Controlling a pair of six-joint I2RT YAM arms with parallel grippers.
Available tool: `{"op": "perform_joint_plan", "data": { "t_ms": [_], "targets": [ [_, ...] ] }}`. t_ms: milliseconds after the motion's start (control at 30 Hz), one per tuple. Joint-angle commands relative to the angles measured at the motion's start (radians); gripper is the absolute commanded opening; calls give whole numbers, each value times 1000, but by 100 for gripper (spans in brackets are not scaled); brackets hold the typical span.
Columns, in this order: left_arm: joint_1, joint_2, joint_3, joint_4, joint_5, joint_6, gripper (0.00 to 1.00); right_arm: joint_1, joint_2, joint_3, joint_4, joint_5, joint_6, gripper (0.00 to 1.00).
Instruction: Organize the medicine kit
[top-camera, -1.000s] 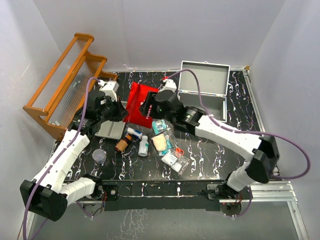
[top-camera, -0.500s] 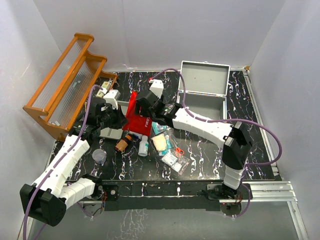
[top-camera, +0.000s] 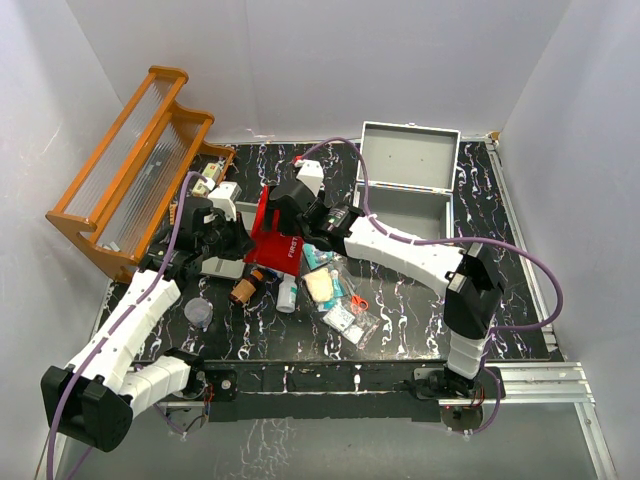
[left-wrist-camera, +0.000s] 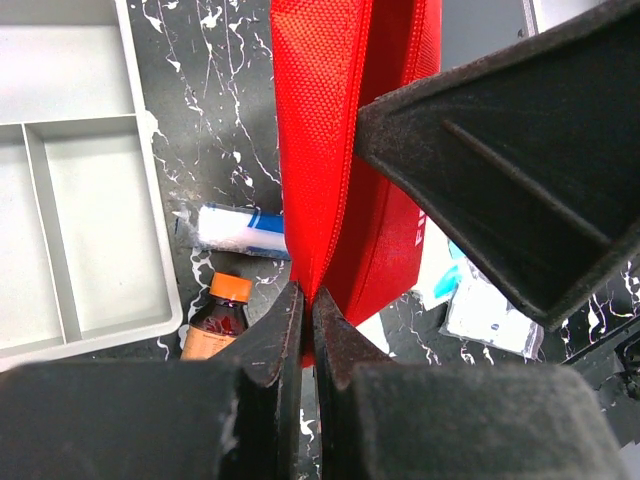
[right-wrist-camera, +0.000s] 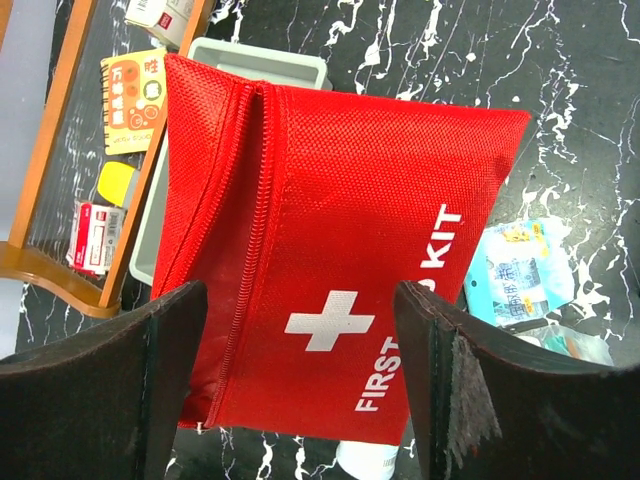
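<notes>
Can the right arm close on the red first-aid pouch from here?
Probably yes: the right gripper is open and facing the first-aid pouch, nothing between them. The left gripper pinches its edge.

The red pouch is coarse woven cloth, the medicine kit matt grey metal, the table glossy marbled black.

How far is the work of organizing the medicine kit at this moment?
Done: the medicine kit stands open, but nothing shows inside it. In hand: the left gripper pinches the red pouch by its edge, and the right gripper is open, facing it. Left: the brown bottle, the white bottle and the packets lie loose on the table, not yet packed.
</notes>
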Motion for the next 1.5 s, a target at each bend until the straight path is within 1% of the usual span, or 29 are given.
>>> {"op": "perform_joint_plan", "data": {
  "t_ms": [0,100,167,400,500,533,567,633,667,733,767,800,867,1067,1167,1333,1467],
  "targets": [
    [-2,-17,1,0,0,11,0,4,-8,29,-1,52,28,71],
    [-2,-27,-3,6,0,9,0,5,34,83,-86,120,41,66],
    [-2,-26,-6,8,0,6,0,5,50,98,-112,147,43,62],
    [-2,-19,-13,15,-9,-15,0,4,20,63,-57,120,21,28],
    [-2,-10,-8,6,-2,-31,0,4,3,44,-34,97,15,17],
    [-3,-5,-4,2,5,-40,4,4,-6,35,-20,85,9,13],
    [-3,1,0,-1,15,-53,10,5,-15,25,-5,71,5,9],
    [-2,7,3,-3,34,-81,30,5,-33,3,29,43,-8,1],
    [-2,10,2,-3,46,-98,37,5,-41,-3,38,30,-12,0],
    [-3,13,5,-4,49,-132,54,5,-57,-15,47,10,-20,0],
    [-2,17,8,-5,52,-146,60,5,-60,-22,47,4,-23,0],
    [-2,20,16,-9,65,-156,65,5,-62,-29,48,-1,-27,0],
    [-2,26,35,-14,104,-170,72,4,-96,-47,55,-23,-39,0],
    [-2,18,87,-25,207,-202,73,4,-142,-106,83,-98,-91,0],
    [-2,14,96,-22,230,-215,70,4,-161,-131,109,-135,-106,0],
    [1,25,104,-11,240,-238,59,3,-169,-145,115,-169,-113,0],
    [-1,40,108,-32,208,-228,46,4,-167,-153,114,-169,-111,0]
  ]
}}
